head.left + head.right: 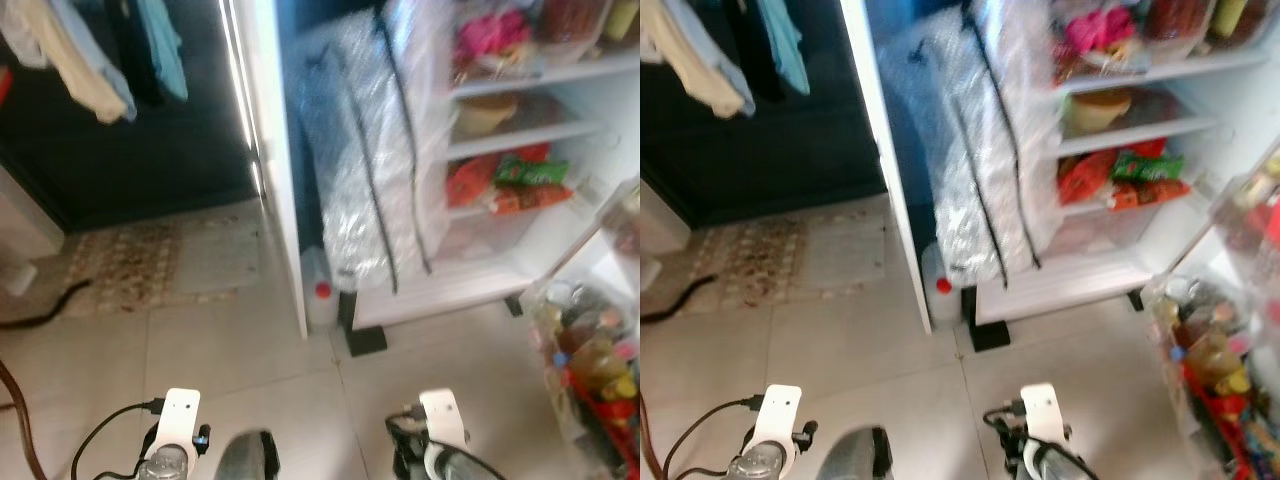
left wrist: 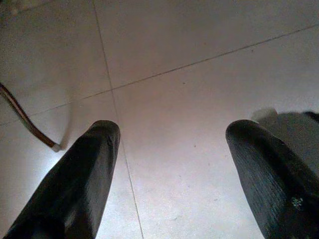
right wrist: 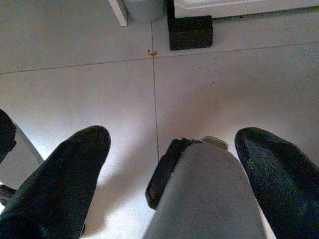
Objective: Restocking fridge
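The fridge [image 1: 470, 290] stands open ahead on the right. Its shelves hold red and green packets [image 1: 510, 180], a bowl [image 1: 485, 112] and a pink item [image 1: 490, 35]. The door rack [image 1: 590, 370] at the far right is packed with bottles and packets. Both arms hang low over the floor tiles, their wrists [image 1: 180, 415] [image 1: 440, 415] at the bottom edge. My left gripper [image 2: 172, 132] is open above bare tile with nothing in it. My right gripper [image 3: 172, 134] is open too, its fingers either side of a grey part of my own body.
A silvery plastic-wrapped panel [image 1: 360, 170] hangs over the fridge's left edge. A white jug with a red cap [image 1: 320, 295] and a black block [image 1: 365, 340] sit at the fridge's base. To the left lie a patterned rug [image 1: 150, 260], a dark curved furniture leg and hanging clothes [image 1: 90, 60].
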Controlling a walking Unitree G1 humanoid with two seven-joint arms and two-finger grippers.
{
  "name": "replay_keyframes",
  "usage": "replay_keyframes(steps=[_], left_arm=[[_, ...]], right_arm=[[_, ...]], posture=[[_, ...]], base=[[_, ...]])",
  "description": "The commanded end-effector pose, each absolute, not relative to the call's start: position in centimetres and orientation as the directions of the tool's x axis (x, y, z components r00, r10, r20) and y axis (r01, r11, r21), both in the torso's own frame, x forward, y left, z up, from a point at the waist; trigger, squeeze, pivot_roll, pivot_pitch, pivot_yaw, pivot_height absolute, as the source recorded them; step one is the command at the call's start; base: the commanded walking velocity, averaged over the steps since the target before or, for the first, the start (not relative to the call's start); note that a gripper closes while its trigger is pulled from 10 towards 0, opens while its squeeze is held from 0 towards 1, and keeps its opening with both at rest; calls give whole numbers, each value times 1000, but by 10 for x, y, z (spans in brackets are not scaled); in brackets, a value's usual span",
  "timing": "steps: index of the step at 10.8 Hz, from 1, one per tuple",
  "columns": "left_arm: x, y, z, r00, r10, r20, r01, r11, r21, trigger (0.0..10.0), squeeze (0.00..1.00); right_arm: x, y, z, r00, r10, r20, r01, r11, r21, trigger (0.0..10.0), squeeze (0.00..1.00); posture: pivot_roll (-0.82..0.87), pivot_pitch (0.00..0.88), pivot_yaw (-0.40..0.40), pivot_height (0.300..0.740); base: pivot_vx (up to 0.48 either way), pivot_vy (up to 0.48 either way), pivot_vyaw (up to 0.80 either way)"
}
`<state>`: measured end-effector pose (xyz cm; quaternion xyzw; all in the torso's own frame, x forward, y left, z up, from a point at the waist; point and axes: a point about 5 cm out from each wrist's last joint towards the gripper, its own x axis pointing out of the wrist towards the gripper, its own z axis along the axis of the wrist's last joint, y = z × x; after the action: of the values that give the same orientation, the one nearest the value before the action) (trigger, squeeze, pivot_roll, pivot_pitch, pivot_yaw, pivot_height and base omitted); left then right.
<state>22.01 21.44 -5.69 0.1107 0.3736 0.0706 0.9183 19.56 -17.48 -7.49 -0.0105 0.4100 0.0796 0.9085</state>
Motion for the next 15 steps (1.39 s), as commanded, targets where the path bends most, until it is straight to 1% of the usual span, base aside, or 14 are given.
replay_keyframes(steps=[1,2,4,7,10,13,14,15], left_arm=[[213,217,-61,685,218,-695,-44,965,259,10000,0],[211,217,-62,681,218,-699,-41,964,261,10000,0],[210,217,-63,678,218,-702,-40,965,261,10000,0],[209,216,-64,679,212,-703,-36,966,256,10000,0],[206,215,-66,670,208,-713,-34,968,250,10000,0],[206,216,-66,670,211,-711,-37,967,252,10000,0],[206,216,-66,671,212,-711,-38,967,252,10000,0],[206,216,-66,672,213,-710,-38,967,254,10000,0]], right_arm=[[158,-177,-95,518,128,-845,-136,988,66,10000,0],[157,-177,-95,519,129,-845,-138,988,66,10000,0],[157,-177,-95,520,130,-844,-140,988,65,10000,0],[156,-177,-95,516,130,-847,-152,987,59,10000,0],[156,-175,-95,540,148,-829,-112,988,103,10000,0],[156,-177,-95,533,124,-837,-112,991,75,10000,0],[156,-177,-95,533,122,-837,-106,991,77,10000,0],[156,-178,-95,526,118,-842,-112,991,69,10000,0]], posture=[[-34,132,60,684],[-35,125,61,709],[-37,112,60,740],[-37,95,60,740],[-37,88,61,740],[-35,107,59,740],[-35,110,59,740],[-36,118,58,740]], base=[[0,0,0],[0,0,0],[0,0,0],[0,0,0],[0,0,0],[0,0,0],[0,289,0],[0,0,-800]])
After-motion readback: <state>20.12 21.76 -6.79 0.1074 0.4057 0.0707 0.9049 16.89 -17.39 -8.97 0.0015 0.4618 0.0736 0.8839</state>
